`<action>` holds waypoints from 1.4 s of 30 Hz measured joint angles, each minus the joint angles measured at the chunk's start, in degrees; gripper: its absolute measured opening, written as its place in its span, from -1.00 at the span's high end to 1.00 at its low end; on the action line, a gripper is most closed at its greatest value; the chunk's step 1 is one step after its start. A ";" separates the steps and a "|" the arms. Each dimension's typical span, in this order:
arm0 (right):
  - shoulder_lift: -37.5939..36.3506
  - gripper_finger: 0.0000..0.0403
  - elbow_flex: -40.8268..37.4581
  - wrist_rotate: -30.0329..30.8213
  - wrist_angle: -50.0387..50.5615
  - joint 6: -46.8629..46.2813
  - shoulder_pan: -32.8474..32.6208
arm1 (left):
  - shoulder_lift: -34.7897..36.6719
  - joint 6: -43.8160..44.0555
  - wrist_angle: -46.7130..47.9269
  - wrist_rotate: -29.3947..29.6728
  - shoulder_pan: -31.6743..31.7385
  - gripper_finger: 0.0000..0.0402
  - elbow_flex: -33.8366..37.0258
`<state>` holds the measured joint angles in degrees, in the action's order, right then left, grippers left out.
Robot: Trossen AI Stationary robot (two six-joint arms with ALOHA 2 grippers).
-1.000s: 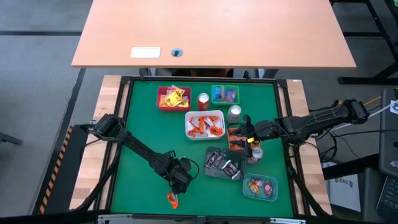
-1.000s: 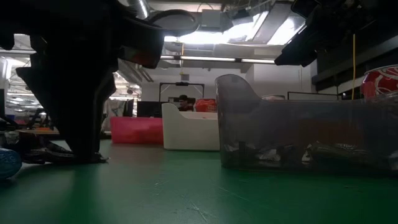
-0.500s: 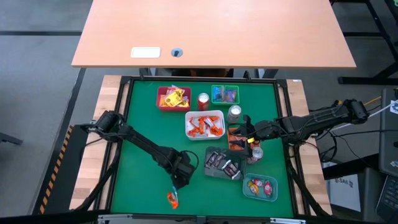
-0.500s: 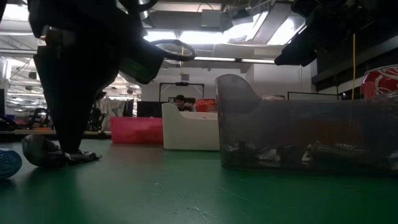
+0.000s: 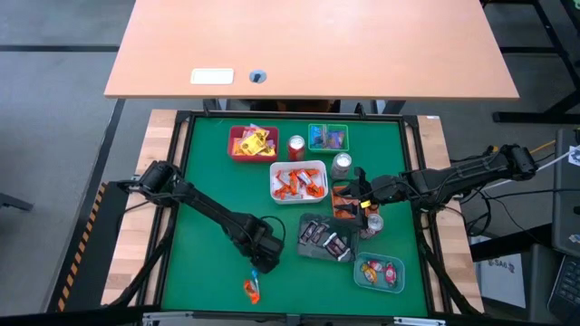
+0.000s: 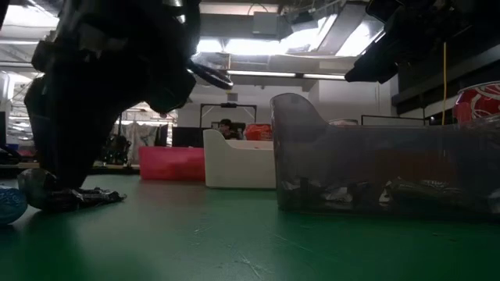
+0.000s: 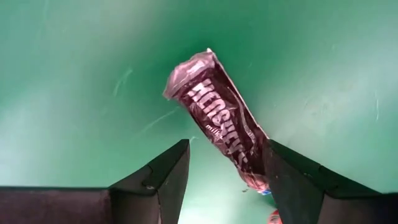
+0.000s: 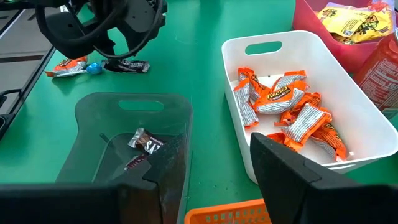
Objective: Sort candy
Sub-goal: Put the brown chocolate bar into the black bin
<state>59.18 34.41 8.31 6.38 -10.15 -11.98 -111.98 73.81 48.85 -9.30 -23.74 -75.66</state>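
From above, a green mat (image 5: 217, 172) covers the work table, framed in black, with a bare tan wooden table (image 5: 313, 45) beyond it and grey floor around. The left gripper (image 5: 263, 263) hangs low over the mat's near part; an orange-wrapped candy (image 5: 251, 290) lies just past it. The right gripper (image 5: 361, 193) sits among the trays, over an orange tray (image 5: 343, 201).

At table height, the left arm's dark bulk stands on the mat beside a dark-wrapped chocolate bar (image 6: 74, 199) lying flat. A smoky clear plastic tray (image 6: 375, 168), a white tray (image 6: 238, 164) and a red tray (image 6: 172, 162) stand behind, and a lit room with ceiling lights opens beyond, where a seated person (image 6: 227, 128) shows.

In the left wrist view, the fingers (image 7: 161, 180) are spread apart, empty, with the bar (image 7: 221, 127) on the scuffed mat between them.

In the right wrist view, the parted fingers (image 8: 292, 171) hold nothing; orange peanut-butter-cup packets (image 8: 283, 106) fill the white tray (image 8: 249, 163).
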 joint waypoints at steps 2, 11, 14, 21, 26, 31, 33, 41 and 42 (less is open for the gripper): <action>0.00 0.11 0.00 0.01 0.00 0.00 0.00 | 0.00 2.57 -0.30 -0.33 0.19 0.05 0.00; 0.00 0.11 0.00 0.01 0.16 0.00 -0.01 | -0.25 7.12 -3.11 1.84 -0.14 0.05 0.00; 0.00 0.11 0.00 -0.01 0.16 -0.01 -0.01 | -1.16 7.25 -3.19 3.04 -0.92 0.05 0.00; 0.00 0.11 0.00 -0.01 0.14 -0.02 -0.01 | -2.78 6.39 -3.25 5.01 -2.47 0.07 -0.20; 0.00 0.11 0.00 -0.04 0.12 -0.02 -0.01 | -2.82 5.34 -2.98 9.01 -3.65 0.24 -0.15; -0.02 0.11 0.00 -0.14 0.06 -0.02 -0.01 | -2.82 5.10 -2.78 10.03 -4.02 0.50 -0.11; -0.02 0.11 0.00 -0.14 -0.29 -0.02 0.00 | -2.58 4.63 -2.82 10.15 -4.01 0.61 -0.04; -0.02 0.11 0.00 -0.12 -0.39 -0.02 -0.01 | -1.99 0.40 -4.25 10.67 -3.52 0.94 0.10; -0.02 0.11 0.04 -0.12 -0.39 -0.02 0.00 | -1.83 -0.52 -4.47 10.68 -3.46 0.96 0.17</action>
<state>59.16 34.45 8.19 5.99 -10.17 -11.98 -113.81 73.29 44.38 1.38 -27.20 -75.48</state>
